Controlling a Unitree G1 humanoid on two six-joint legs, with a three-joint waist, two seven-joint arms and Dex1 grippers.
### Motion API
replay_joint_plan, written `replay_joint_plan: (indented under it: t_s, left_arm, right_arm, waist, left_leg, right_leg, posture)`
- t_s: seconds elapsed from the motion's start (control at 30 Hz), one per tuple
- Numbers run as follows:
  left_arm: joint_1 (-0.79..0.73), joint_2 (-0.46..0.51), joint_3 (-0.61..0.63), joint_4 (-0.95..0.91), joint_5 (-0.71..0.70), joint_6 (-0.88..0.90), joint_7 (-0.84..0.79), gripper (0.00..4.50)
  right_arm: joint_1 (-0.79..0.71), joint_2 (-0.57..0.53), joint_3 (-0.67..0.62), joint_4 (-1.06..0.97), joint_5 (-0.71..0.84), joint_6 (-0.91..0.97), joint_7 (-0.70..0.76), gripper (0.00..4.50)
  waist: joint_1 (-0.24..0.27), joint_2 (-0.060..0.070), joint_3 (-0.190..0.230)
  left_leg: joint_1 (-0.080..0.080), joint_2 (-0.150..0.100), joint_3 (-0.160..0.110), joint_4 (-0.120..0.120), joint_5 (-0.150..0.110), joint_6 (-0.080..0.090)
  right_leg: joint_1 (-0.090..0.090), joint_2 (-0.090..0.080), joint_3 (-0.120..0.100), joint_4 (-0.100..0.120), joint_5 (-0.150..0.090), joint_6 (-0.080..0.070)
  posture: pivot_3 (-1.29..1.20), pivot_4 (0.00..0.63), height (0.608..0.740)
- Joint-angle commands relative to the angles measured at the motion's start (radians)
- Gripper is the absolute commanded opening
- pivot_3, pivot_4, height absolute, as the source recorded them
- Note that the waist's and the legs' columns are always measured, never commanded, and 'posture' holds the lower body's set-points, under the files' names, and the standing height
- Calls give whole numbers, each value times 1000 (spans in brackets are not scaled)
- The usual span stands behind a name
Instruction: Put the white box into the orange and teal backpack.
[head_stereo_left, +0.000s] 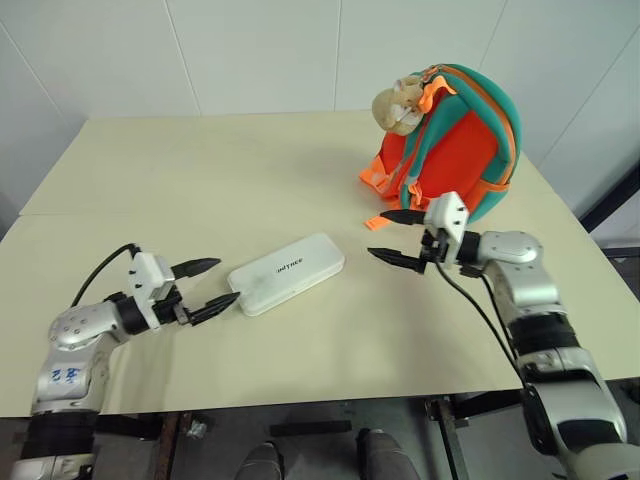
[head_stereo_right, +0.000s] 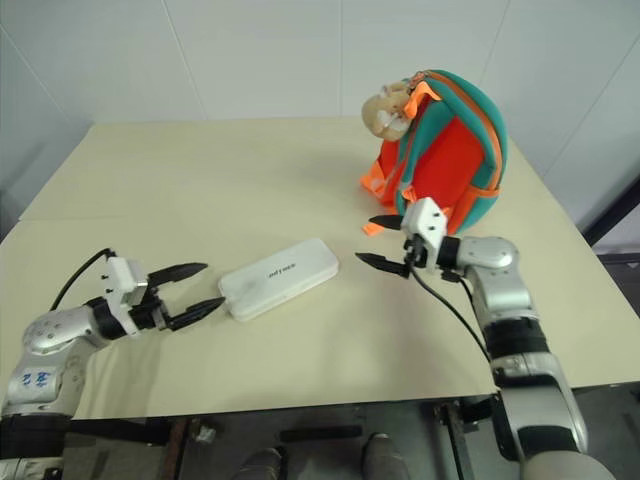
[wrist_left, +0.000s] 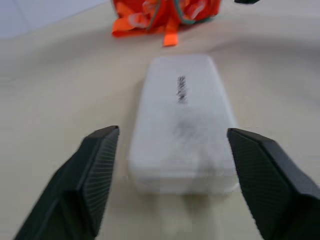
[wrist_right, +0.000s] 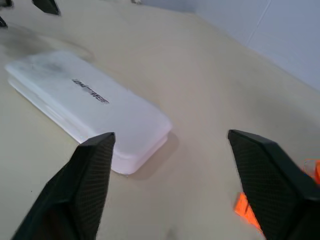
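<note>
The white box (head_stereo_left: 286, 273) lies flat on the cream table (head_stereo_left: 200, 170), near the middle, its long side running from near left to far right. My left gripper (head_stereo_left: 208, 287) is open just off the box's near-left end, its fingers (wrist_left: 95, 165) either side of that end (wrist_left: 182, 120) without touching. My right gripper (head_stereo_left: 396, 236) is open a short way beyond the box's far-right end (wrist_right: 90, 107), empty. The orange and teal backpack (head_stereo_left: 455, 140) stands upright at the back right, a beige plush head (head_stereo_left: 398, 106) on its top.
Orange webbing straps (head_stereo_left: 378, 180) trail from the backpack's base onto the table toward my right gripper. The table's near edge (head_stereo_left: 300, 398) runs below both arms. A white wall stands behind the table.
</note>
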Motion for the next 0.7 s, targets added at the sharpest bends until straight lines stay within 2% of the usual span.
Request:
replay_joint_plan:
  t_s: [0.03,0.23,0.27,0.5,0.7]
  left_arm:
    - [56,16,59,-31,41,-30,72,2360]
    - [162,-13,49,-94,62,-1,139,562]
    - [166,-22,30,-107,65,14,145,307]
    - [109,-56,-70,-109,101,45,165,307]
    - [90,-72,-117,-87,122,33,163,307]
  right_arm:
    - [-75,41,12,181,-54,-111,-26,2102]
    - [-184,124,21,406,-132,-208,-95,87]
    - [-199,133,22,434,-147,-218,-116,0]
    - [-257,191,24,536,-215,-209,-201,0]
    - [-238,227,18,538,-222,-219,-147,0]
  waist:
    - [0,0,0]
    - [-1,1,0]
    - [0,1,0]
    - [-1,1,0]
    - [-12,1,0]
  left_leg:
    - [0,0,0,-1,0,0]
    - [0,0,0,-4,0,0]
    - [0,0,0,-4,0,0]
    - [1,0,-1,-4,1,-1]
    - [2,0,0,-4,1,-1]
  right_leg:
    - [0,0,0,0,0,0]
    - [-2,0,0,0,-1,-1]
    - [-2,0,0,0,-1,-1]
    - [-2,0,0,4,-1,-2]
    - [-3,0,0,6,-1,-2]
  posture:
    - [0,150,740]
    - [0,150,740]
    - [0,150,740]
    - [0,150,740]
    - [0,150,740]
